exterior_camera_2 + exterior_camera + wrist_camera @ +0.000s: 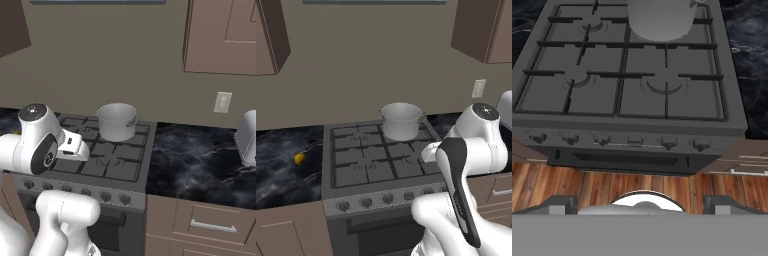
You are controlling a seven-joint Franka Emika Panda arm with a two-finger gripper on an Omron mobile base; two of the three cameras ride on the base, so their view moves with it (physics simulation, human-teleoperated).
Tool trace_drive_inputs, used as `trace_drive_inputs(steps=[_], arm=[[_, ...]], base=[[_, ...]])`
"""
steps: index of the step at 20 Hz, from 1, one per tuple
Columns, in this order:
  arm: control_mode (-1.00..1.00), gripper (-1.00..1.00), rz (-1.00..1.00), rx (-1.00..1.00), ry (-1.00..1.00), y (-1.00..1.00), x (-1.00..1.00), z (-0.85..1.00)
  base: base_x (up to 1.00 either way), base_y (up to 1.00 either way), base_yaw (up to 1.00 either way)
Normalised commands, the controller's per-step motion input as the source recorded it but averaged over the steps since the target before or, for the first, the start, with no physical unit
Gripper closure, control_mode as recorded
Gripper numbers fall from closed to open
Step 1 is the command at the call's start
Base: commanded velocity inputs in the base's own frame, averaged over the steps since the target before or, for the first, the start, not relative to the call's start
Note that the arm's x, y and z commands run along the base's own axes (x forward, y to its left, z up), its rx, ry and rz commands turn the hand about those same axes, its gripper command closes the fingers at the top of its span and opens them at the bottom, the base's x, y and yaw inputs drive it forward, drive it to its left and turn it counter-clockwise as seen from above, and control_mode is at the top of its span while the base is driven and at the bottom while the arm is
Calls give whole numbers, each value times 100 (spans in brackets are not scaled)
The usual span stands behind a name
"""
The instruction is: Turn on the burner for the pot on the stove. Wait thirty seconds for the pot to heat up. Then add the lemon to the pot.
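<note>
The dark grey stove (356, 172) stands in the middle, with a row of round knobs (388, 198) along its front. The shiny steel pot (401, 120) sits on the back right burner and hides it. In the hand view the pot (659, 20) is at the top edge and the knobs (668, 143) run across the middle. The small yellow lemon (300, 159) lies on the black counter left of the stove. My gripper (641, 205) hangs open above the floor in front of the stove, with nothing between its wide-apart fingertips (559, 204).
Black marble counters (200, 165) flank the stove. A white appliance (247, 137) stands at the far right, below a wall outlet (222, 102). Brown cabinets hang above and drawers (212, 225) sit below the counter. My arm's elbow (476, 150) rises at the stove's front right.
</note>
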Motion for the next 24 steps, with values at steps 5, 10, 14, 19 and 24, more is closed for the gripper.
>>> trace_drive_inputs(steps=[5,10,14,19,24], arm=[[100,-100,0,0,0,0,0,0],[100,-100,0,0,0,0,0,0],[100,-100,0,0,0,0,0,0],[100,-100,0,0,0,0,0,0],[100,-100,0,0,0,0,0,0]], base=[[-56,0,0],[-31,19,0],[-1,59,-1],[0,74,-4],[9,61,-8]])
